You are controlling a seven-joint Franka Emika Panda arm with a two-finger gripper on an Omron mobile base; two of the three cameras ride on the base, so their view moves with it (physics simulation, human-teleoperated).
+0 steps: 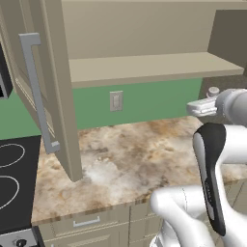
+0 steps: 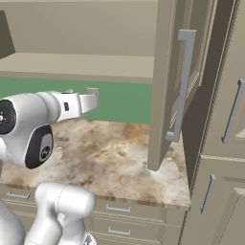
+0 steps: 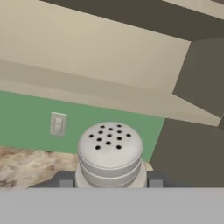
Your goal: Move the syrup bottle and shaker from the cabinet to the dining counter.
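Hand view: domed, perforated shaker (image 3: pixel 110 153) top.

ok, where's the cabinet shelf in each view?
Left base view: cabinet shelf crosses the upper half, left to right.
Right base view: upper left.
Hand view: pale band slanting across the middle.
Shared landmark: green wall directly beneath it.

No readable text, labels, brands, numbers or signs anywhere. The shaker (image 3: pixel 110 153) top carries plain holes with no lettering, and the wall switch plate (image 1: pixel 116 101) above the worktop's back edge is blank. Cabinet (image 1: pixel 144 67) doors and drawer fronts below the worktop's front edge carry no markings either.
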